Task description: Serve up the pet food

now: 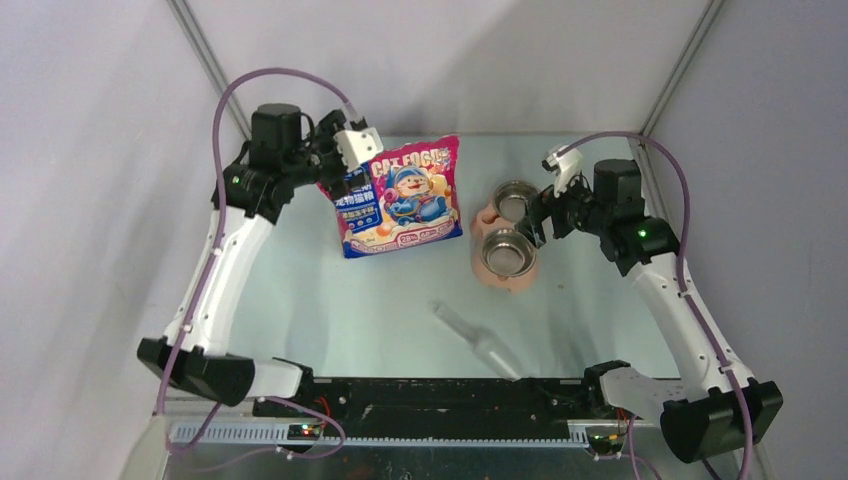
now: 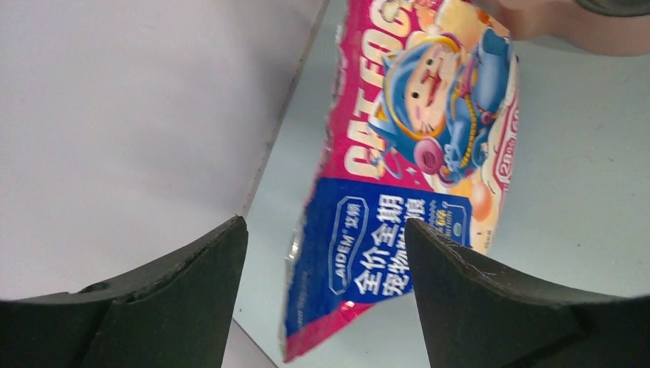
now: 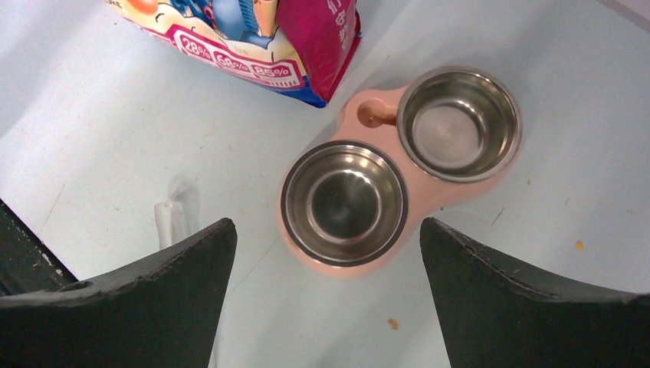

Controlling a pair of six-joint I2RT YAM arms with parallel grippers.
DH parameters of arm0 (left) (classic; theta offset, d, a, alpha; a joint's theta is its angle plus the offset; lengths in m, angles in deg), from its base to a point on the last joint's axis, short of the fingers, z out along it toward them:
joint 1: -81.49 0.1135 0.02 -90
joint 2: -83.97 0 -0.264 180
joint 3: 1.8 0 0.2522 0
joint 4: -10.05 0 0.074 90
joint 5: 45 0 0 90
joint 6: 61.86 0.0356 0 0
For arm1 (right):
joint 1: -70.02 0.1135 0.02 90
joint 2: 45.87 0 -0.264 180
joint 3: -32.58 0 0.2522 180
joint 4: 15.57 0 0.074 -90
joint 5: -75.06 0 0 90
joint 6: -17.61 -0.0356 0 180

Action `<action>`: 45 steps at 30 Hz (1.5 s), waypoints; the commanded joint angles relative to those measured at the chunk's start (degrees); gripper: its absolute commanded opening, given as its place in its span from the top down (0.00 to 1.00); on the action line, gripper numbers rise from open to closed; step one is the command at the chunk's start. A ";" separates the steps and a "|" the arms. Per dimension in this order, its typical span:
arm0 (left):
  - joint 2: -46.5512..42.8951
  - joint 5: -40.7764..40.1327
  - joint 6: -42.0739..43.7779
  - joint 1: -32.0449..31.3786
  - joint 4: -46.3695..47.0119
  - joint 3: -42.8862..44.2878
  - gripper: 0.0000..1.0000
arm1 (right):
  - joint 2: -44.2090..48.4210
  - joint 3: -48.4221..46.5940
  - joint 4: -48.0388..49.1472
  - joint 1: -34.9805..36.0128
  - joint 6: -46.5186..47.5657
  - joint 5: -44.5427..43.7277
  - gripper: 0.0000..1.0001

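No pet food shows; both steel bowls (image 3: 343,203) (image 3: 460,123) in the pink feeder (image 3: 351,126) (image 1: 485,220) are bare inside. The glossy pink and blue cat-food bag (image 1: 400,195) (image 2: 414,153) stands at the back middle. My left gripper (image 1: 345,172) (image 2: 323,226) is open at the bag's upper left corner, whose blue edge shows between the wide-apart fingers without touching either. My right gripper (image 1: 537,215) (image 3: 328,224) hangs open over the feeder's right side, holding nothing.
A clear plastic scoop (image 1: 478,340) (image 3: 172,218) lies on the pale blue tabletop (image 1: 330,300) in front of the feeder. Grey walls close in at the back and on both sides. The black base rail (image 1: 430,395) runs along the near edge.
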 commanded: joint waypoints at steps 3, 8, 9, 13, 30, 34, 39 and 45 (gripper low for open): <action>10.82 2.13 3.43 2.44 -10.69 13.29 0.23 | 1.54 2.02 1.27 -1.58 -0.51 1.27 0.08; 19.63 5.49 0.20 4.15 -15.89 23.76 0.32 | 2.27 3.39 1.67 -2.99 -0.89 1.75 0.08; 20.60 6.13 0.41 4.41 -18.79 25.22 0.35 | 2.34 3.67 1.71 -3.15 -0.96 1.83 0.08; 25.69 8.13 2.38 4.51 -27.96 32.04 0.41 | 2.56 4.37 2.03 -3.52 -1.22 2.14 0.08; 24.40 -2.13 12.74 8.39 -31.91 24.38 0.63 | 2.52 5.73 2.39 -4.80 -3.05 3.69 0.08; 24.59 -2.80 12.16 8.52 -31.71 24.85 0.77 | 2.37 6.10 2.57 -4.77 -3.16 4.03 0.08; 24.15 1.36 10.05 8.41 -33.61 25.58 0.97 | 1.16 6.14 3.30 -3.75 -3.15 4.37 0.08; 22.42 7.90 3.28 8.11 -33.52 25.69 1.00 | -3.89 4.66 5.29 1.04 -4.64 3.23 0.10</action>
